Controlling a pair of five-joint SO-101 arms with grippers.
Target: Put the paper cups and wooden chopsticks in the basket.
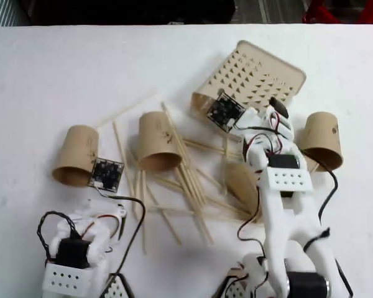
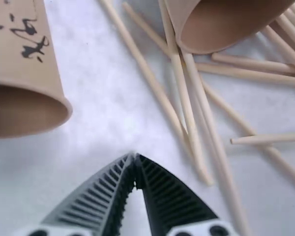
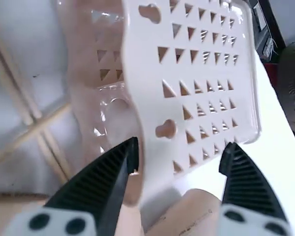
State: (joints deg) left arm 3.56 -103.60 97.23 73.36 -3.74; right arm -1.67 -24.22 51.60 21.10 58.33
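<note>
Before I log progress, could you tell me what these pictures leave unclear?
High view: the right arm covers part of the mouth of the beige perforated plastic basket, so its contents are hidden.
High view: that arm half hides a brown paper cup.
Left wrist view: the frame edge cuts off a printed brown cup.

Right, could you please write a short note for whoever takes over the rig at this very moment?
Left pincer: shut, empty, low over the table between two lying cups.
Right pincer: open, straddling a wall of the basket, which looks tipped on its side.
Things: at least three paper cups lie on the table: left cup, middle cup, right cup. The wooden chopsticks are scattered between them.
Done: nothing is clearly in the basket.
Left: all the cups and chopsticks; the basket probably needs righting first.
</note>
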